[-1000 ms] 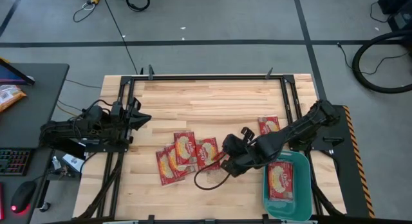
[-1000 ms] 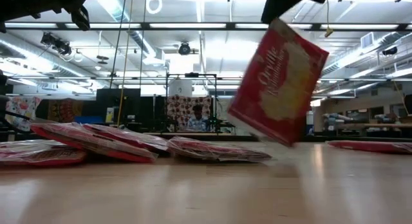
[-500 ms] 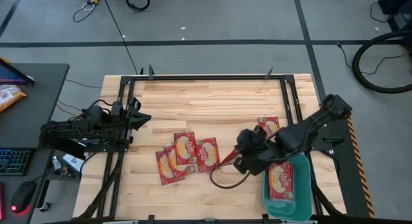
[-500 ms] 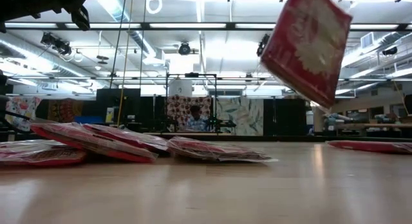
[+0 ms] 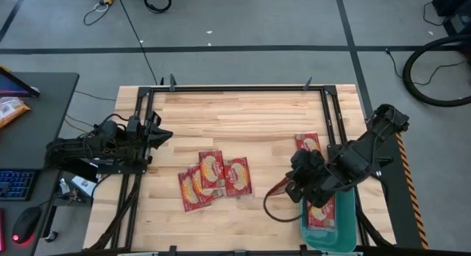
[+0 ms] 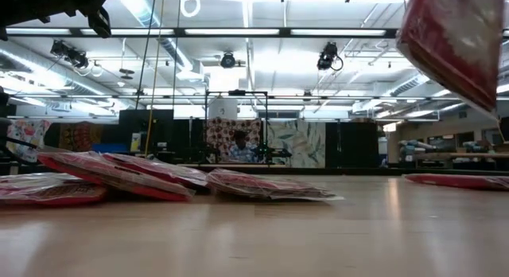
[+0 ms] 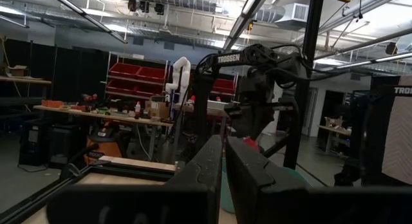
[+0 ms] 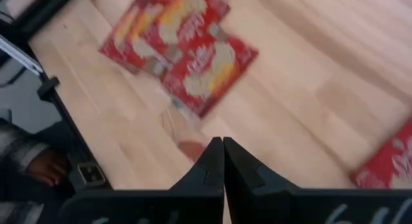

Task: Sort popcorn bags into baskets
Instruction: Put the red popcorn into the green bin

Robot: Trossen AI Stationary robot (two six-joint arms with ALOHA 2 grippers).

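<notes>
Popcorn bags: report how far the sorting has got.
Done: at least one bag lies in the green tub. In hand: the right gripper holds another bag in the air beside the tub. Left: a pile of bags mid-table and a lone bag. The left gripper waits at the table's left edge.

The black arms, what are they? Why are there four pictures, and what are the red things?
They are two robot arms with pinching fingers. One picture looks down from above, one looks level across the table top, and two come from cameras on the arms' wrists. Red popcorn bags lie heaped on the wooden table, with a lone bag farther right. The right gripper pinches a lifted bag in the air beside the green basket, where a sorted bag lies. The left gripper waits, shut, at the table's left edge.
</notes>
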